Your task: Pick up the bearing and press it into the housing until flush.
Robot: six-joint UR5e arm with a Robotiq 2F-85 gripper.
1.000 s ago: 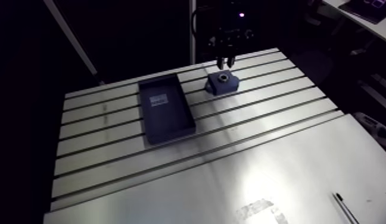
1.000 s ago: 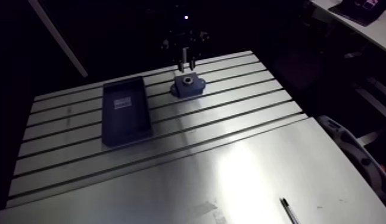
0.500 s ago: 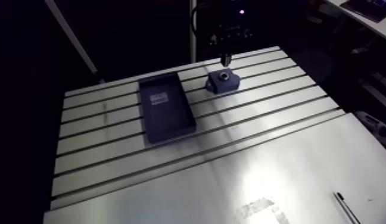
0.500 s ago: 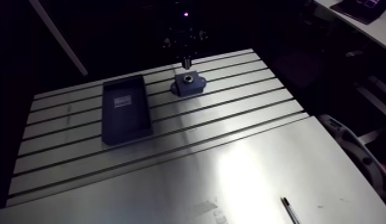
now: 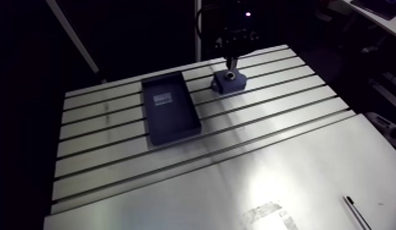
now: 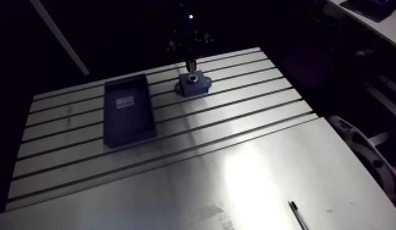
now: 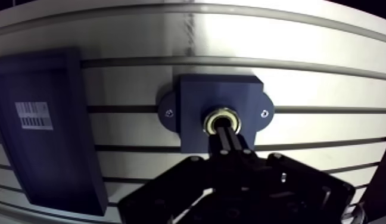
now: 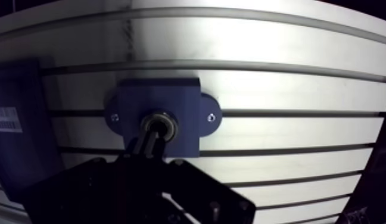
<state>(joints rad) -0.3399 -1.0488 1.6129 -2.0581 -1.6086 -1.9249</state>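
Note:
The dark blue housing (image 7: 222,95) lies flat on the slotted table (image 5: 286,104) near its far edge. A metal-ringed bearing (image 7: 212,121) sits in the housing's centre bore. My gripper (image 7: 228,132) stands straight above it, shut, with nothing held between the fingers. The two fingertips are pressed together and rest on the bearing's top, hiding part of its ring. In the arm view the gripper (image 5: 231,63) comes down onto the housing (image 5: 228,81).
A dark blue rectangular tray (image 5: 168,107) with a white barcode label lies on the table beside the housing. A black pen (image 5: 358,214) and a patch of tape (image 5: 267,215) lie on the smooth plate near the table's front.
The fingers stood apart over the housing at first, then closed together. They now sit lower, on the bearing. The camera has shifted slightly.

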